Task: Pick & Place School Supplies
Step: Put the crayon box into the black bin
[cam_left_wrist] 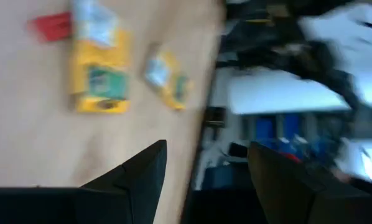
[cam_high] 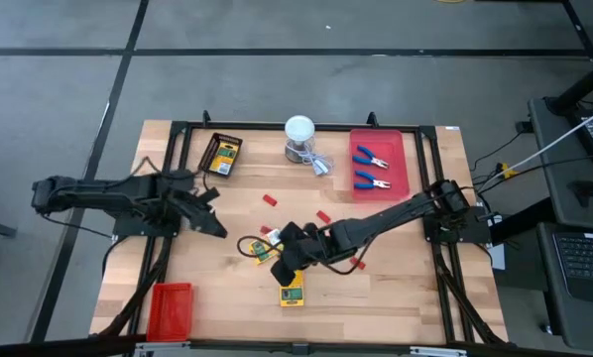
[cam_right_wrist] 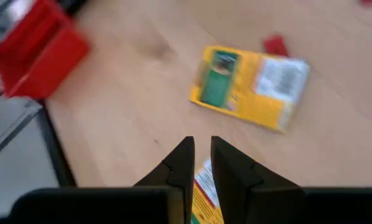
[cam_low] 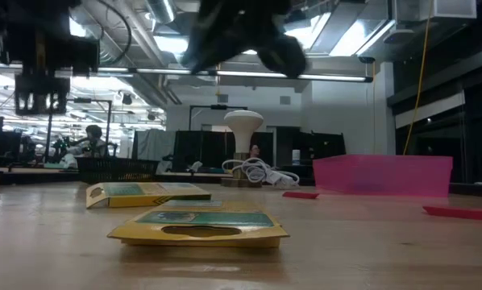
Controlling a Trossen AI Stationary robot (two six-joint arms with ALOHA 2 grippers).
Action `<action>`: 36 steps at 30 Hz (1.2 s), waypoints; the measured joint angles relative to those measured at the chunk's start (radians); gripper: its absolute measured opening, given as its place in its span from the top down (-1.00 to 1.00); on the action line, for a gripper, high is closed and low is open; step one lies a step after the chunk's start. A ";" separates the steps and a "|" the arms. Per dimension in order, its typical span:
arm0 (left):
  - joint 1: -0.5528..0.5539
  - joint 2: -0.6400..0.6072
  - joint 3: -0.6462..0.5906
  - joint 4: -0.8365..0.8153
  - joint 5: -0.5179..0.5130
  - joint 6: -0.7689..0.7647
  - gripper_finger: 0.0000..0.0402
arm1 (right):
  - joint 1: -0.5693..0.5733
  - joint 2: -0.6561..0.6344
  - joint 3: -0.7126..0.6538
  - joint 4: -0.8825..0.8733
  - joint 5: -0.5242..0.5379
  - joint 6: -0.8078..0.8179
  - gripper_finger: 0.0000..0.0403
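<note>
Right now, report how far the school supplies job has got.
Done: two blue-handled pliers lie in the pink tray, and one crayon box in the black basket. In hand: nothing; the right tool hovers over the crayon boxes near the front edge, and the left tool is open and empty. Left: those boxes and the red blocks.

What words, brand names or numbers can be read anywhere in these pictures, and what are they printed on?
No text can be read in any view.
Crayon box near the right gripper: a green panel and a white label show, print too blurred.
Crayon box nearest the low camera: green panel, no legible words.
Crayon box at the far side of the table: print too small.
Blue-handled pliers in the red tray: no marking visible.
</note>
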 joint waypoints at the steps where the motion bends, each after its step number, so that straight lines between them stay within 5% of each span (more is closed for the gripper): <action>1: -0.010 0.023 -0.006 0.019 -0.039 -0.015 -0.10 | 0.004 0.000 0.000 -0.027 0.014 0.051 0.71; 5: -0.028 0.118 -0.009 0.141 -0.113 -0.037 -0.10 | -0.003 0.000 0.000 -0.068 0.010 0.209 0.70; 17: -0.073 0.430 -0.002 0.315 -0.151 -0.034 -0.10 | -0.041 0.084 -0.001 -0.032 -0.057 0.289 0.84; 26: -0.072 0.532 0.030 0.314 -0.204 -0.016 -0.10 | -0.035 0.123 -0.001 -0.029 -0.114 0.290 0.98; 36: -0.072 0.621 0.057 0.313 -0.223 0.000 -0.10 | -0.039 0.133 -0.039 -0.005 -0.060 0.224 0.99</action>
